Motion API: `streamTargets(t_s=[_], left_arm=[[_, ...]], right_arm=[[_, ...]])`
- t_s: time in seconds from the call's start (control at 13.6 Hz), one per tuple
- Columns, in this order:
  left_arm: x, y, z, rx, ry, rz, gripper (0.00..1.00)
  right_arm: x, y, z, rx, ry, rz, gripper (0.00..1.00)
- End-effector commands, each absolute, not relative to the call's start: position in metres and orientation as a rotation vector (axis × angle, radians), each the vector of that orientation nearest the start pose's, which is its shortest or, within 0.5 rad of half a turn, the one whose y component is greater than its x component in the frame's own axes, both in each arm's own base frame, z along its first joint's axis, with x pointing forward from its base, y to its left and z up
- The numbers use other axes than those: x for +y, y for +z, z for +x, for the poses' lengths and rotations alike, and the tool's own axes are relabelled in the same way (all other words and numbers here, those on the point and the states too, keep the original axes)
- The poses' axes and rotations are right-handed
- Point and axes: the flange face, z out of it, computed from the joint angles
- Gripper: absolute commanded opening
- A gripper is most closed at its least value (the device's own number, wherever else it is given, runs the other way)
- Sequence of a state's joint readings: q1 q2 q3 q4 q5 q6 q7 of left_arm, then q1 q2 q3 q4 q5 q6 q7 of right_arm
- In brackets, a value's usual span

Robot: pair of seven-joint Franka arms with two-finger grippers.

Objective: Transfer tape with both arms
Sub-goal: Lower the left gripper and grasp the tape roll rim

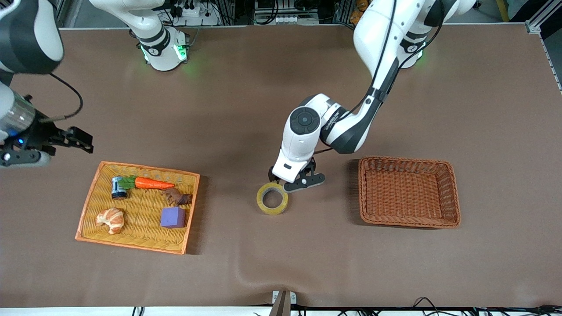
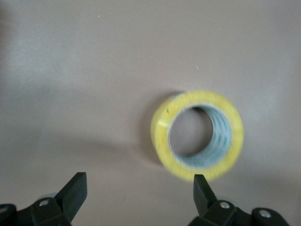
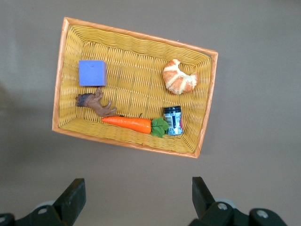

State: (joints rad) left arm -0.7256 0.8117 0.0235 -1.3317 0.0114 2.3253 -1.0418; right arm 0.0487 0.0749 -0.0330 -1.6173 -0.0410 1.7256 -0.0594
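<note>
Item: tape (image 1: 272, 198), flat on your surface (image 1: 263, 109) between two baskets, unheld; left claw (image 1: 297, 181) spread just above it, right claw (image 1: 72, 140) spread, waiting; transfer unfinished.

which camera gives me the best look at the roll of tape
The left wrist view: the tape fills much of it, flat on the table, its core showing, just ahead of the open left hand. The front view shows it small, between the two baskets. The right wrist view misses it.
</note>
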Motion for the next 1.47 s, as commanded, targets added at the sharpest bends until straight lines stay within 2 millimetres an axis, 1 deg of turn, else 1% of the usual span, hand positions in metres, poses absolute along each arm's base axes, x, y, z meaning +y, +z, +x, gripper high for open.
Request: streamTargets(t_s=[0.0, 0.15, 0.22, 0.29, 0.37, 0.44, 0.59, 0.66, 0.74, 0.88, 0.96, 1.03, 1.1, 1.18, 1.25, 1.4], left_arm=[[-0.508, 0.243, 0.58, -0.605, -0.33, -3.225, 1.0], [-0.51, 0.227, 0.581, -0.629, -0.353, -3.237, 1.0], [-0.51, 0.222, 0.581, -0.657, -0.354, -3.238, 0.97], [-0.51, 0.216, 0.581, -0.677, -0.356, -3.237, 0.9], [-0.509, 0.211, 0.581, -0.691, -0.355, -3.235, 0.8], [-0.51, 0.207, 0.581, -0.723, -0.359, -3.235, 0.74], [-0.513, 0.203, 0.582, -0.8, -0.362, -3.231, 0.67], [-0.514, 0.204, 0.583, -0.82, -0.365, -3.231, 0.61], [-0.514, 0.2, 0.583, -0.844, -0.358, -3.225, 0.46], [-0.514, 0.198, 0.583, -0.894, -0.352, -3.215, 0.06], [-0.513, 0.199, 0.584, -0.895, -0.355, -3.214, 0.0], [-0.513, 0.205, 0.584, -0.894, -0.363, -3.216, 0.0], [-0.514, 0.216, 0.585, -0.891, -0.376, -3.222, 0.0], [-0.513, 0.238, 0.589, -0.902, -0.404, -3.237, 0.0], [-0.506, 0.259, 0.595, -0.918, -0.426, -3.24, 0.0], [-0.489, 0.309, 0.598, -0.868, -0.494, -3.228, 0.0]], right_arm=[[0.0, 0.593, 0.572, -0.186, -0.05, -3.196, 1.0], [-0.011, 0.604, 0.569, -0.15, -0.035, -3.189, 1.0], [-0.012, 0.612, 0.569, -0.141, -0.047, -3.185, 1.0], [-0.011, 0.619, 0.567, -0.139, -0.047, -3.185, 1.0], [-0.01, 0.627, 0.565, -0.14, -0.045, -3.185, 1.0], [-0.01, 0.631, 0.564, -0.139, -0.035, -3.183, 1.0], [-0.01, 0.633, 0.564, -0.139, -0.038, -3.183, 1.0], [-0.009, 0.633, 0.564, -0.131, -0.038, -3.183, 1.0], [-0.008, 0.634, 0.561, -0.126, -0.026, -3.183, 1.0], [-0.012, 0.639, 0.557, -0.115, -0.021, -3.185, 1.0], [-0.012, 0.64, 0.558, -0.118, -0.032, -3.196, 1.0], [-0.01, 0.64, 0.558, -0.123, -0.037, -3.196, 1.0], [-0.006, 0.639, 0.559, -0.135, -0.038, -3.193, 1.0], [-0.001, 0.64, 0.558, -0.147, -0.038, -3.191, 1.0], [-0.002, 0.639, 0.558, -0.143, -0.031, -3.188, 1.0], [-0.002, 0.638, 0.56, -0.143, -0.036, -3.184, 1.0]])
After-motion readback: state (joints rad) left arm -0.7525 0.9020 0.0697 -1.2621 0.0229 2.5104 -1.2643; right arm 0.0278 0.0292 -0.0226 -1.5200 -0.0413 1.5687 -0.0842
